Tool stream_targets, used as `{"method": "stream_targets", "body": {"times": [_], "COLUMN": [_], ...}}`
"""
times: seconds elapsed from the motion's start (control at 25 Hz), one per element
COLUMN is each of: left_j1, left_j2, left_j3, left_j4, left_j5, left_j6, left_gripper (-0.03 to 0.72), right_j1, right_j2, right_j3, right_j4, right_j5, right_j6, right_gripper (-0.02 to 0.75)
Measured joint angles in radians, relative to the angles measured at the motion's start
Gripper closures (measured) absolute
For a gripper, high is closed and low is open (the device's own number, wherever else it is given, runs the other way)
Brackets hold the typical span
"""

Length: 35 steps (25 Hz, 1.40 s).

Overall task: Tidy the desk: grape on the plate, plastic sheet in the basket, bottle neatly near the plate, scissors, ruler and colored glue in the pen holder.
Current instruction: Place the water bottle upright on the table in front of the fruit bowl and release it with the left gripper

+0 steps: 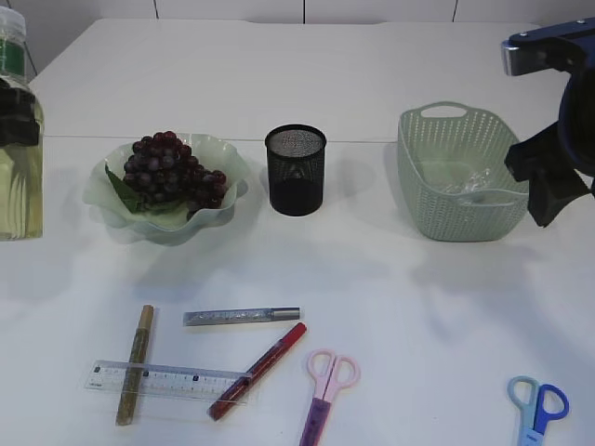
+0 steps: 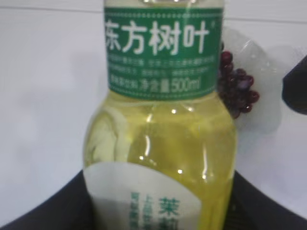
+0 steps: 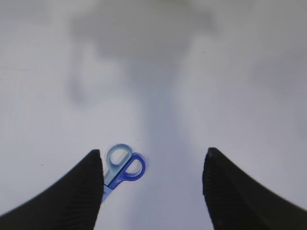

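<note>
Our left gripper (image 2: 158, 211) clasps the tea bottle (image 2: 160, 143) upright, left of the plate (image 1: 228, 153); our right gripper (image 3: 152, 191) hangs wide and empty over the blue scissors (image 3: 122, 168). We judge grapes (image 1: 170, 172) on the plate and plastic sheet (image 1: 468, 182) in the basket (image 1: 456, 209) done; ruler (image 1: 167, 379), glue pens (image 1: 242, 316) and both scissors remain for the pen holder (image 1: 296, 170).

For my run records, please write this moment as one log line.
left fingers: closed on tea bottle | right fingers: open, empty, above blue scissors | grapes: on plate | pen holder: empty
</note>
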State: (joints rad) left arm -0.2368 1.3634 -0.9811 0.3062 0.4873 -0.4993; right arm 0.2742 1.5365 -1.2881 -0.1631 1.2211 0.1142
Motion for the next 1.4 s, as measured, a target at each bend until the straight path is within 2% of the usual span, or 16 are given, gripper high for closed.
{"method": "stream_targets", "body": {"times": [0.2, 0.44, 0.72, 0.8, 1.04, 1.4], "left_j1": [0.0, 0.02, 0.043, 0.043, 0.043, 0.043], "left_j2": [-0.05, -0.05, -0.051, -0.051, -0.05, 0.116], "left_j3": [0.172, 0.342, 0.469, 0.501, 0.573, 0.642], "left_j4": [0.036, 0.054, 0.062, 0.036, -0.157, -0.255], "left_j5": [-0.283, -0.521, -0.794, -0.878, -1.025, -1.412], "left_j6": [-0.01, -0.01, 0.108, 0.157, 0.358, 0.406], "left_gripper": [0.283, 0.283, 0.283, 0.283, 0.283, 0.283], "right_j1": [0.0, 0.0, 0.0, 0.0, 0.0, 0.0], "right_j2": [0.0, 0.0, 0.0, 0.0, 0.0, 0.0], "right_j3": [0.0, 0.0, 0.0, 0.0, 0.0, 0.0], "right_j4": [-0.013, -0.015, -0.028, -0.031, -0.039, -0.063], "right_j5": [0.0, 0.0, 0.002, 0.002, 0.002, 0.002], "right_j6": [-0.015, -0.027, -0.029, -0.029, -0.031, -0.031], "right_gripper": [0.233, 0.233, 0.233, 0.233, 0.233, 0.233]}}
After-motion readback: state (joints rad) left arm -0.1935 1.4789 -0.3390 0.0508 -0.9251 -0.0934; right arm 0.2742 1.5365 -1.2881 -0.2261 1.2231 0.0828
